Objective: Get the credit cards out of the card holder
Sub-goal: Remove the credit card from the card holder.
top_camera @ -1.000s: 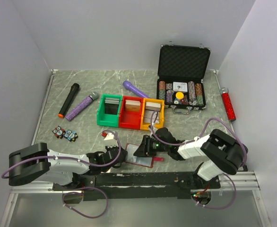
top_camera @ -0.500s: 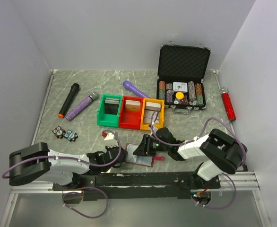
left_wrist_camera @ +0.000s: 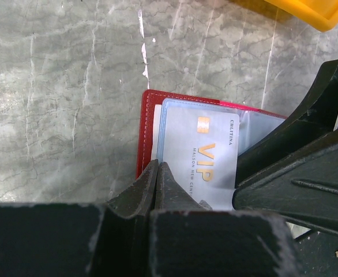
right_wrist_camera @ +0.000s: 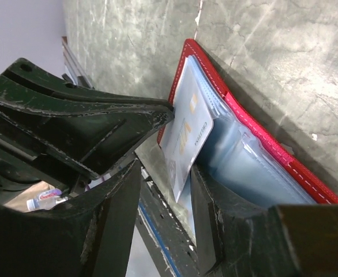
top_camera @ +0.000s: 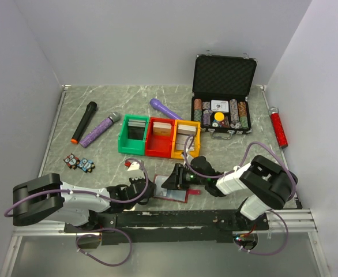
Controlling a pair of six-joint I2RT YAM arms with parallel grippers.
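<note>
The dark-red card holder (top_camera: 175, 194) lies open near the table's front edge, its pale blue sleeves facing up. A pale card marked VIP (left_wrist_camera: 201, 156) sticks partway out of a sleeve. My left gripper (left_wrist_camera: 157, 167) is shut, and its tips press on the card holder (left_wrist_camera: 147, 115) at the card's left edge. My right gripper (right_wrist_camera: 166, 173) is open. The raised edge of the VIP card (right_wrist_camera: 189, 130) stands between its fingers without being clamped. One right finger (right_wrist_camera: 215, 190) rests on the sleeves of the card holder (right_wrist_camera: 255, 124). The left gripper (top_camera: 147, 189) and right gripper (top_camera: 172, 180) meet over the holder.
Green (top_camera: 133, 136), red (top_camera: 159, 137) and yellow (top_camera: 185, 138) bins stand behind the holder. An open black case of poker chips (top_camera: 222, 98) sits at the back right. Two microphones (top_camera: 84, 122) (top_camera: 100, 129) lie at the left. A red tube (top_camera: 278, 128) lies at the right wall.
My right arm has edged a little to the left over the card holder. The left gripper has stayed shut at the holder's edge.
</note>
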